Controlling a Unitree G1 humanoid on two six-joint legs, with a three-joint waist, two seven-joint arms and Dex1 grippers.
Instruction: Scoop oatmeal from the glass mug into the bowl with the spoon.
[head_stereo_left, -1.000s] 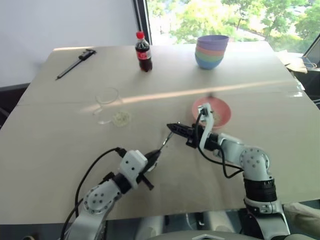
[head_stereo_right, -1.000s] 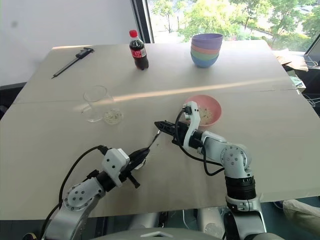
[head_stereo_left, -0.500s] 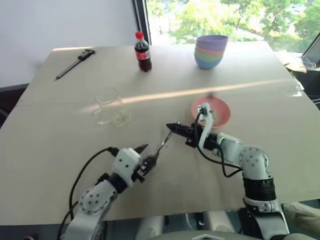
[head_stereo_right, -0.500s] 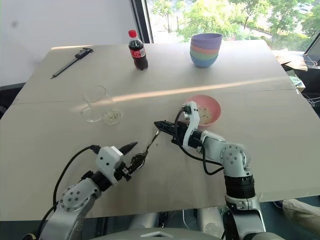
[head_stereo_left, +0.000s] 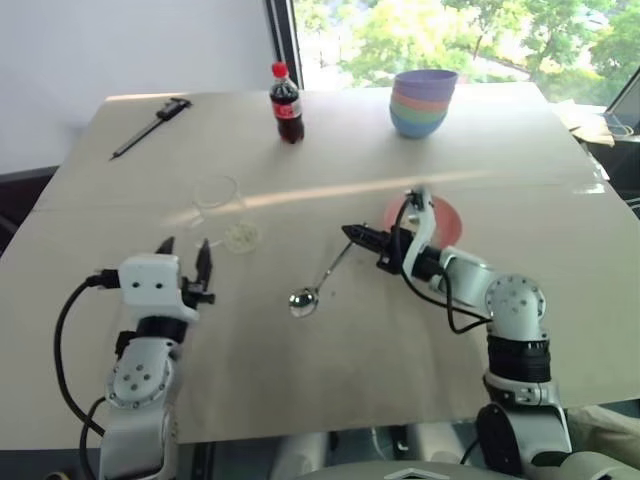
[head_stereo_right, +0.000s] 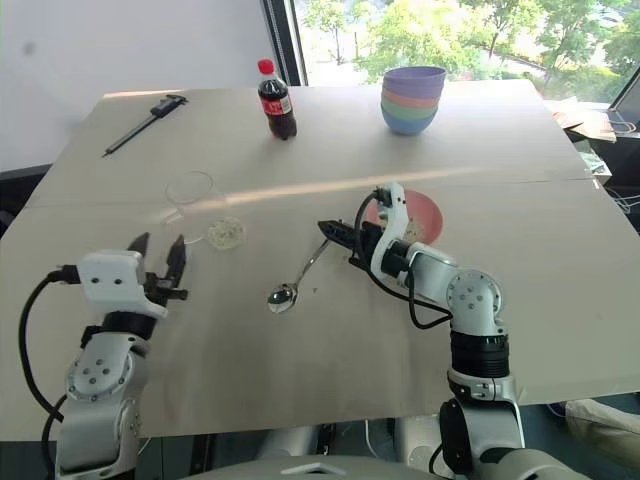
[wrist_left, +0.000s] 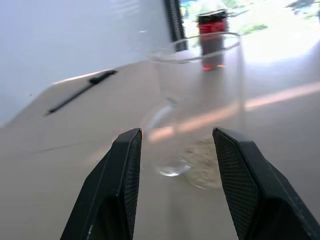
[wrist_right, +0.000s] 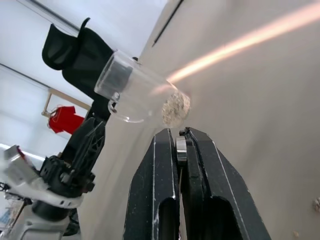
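The right gripper (head_stereo_left: 350, 232) is clamped on the spoon (head_stereo_left: 318, 283) handle, its head held above mid-table. The left gripper (head_stereo_left: 184, 262), fingers apart and empty, hovers near the table's left edge, facing the glass mug (head_stereo_left: 216, 205) of oatmeal (head_stereo_left: 241, 237). The pink bowl (head_stereo_left: 445, 215) sits toward the right edge, behind the right gripper.

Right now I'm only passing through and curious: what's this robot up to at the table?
It is working on moving oatmeal from a glass mug to a pink bowl. The right gripper is shut on the handle of a spoon, whose head hangs above the table. The left gripper is open, empty, pointing toward the mug. The mug has a little oatmeal in its bottom.
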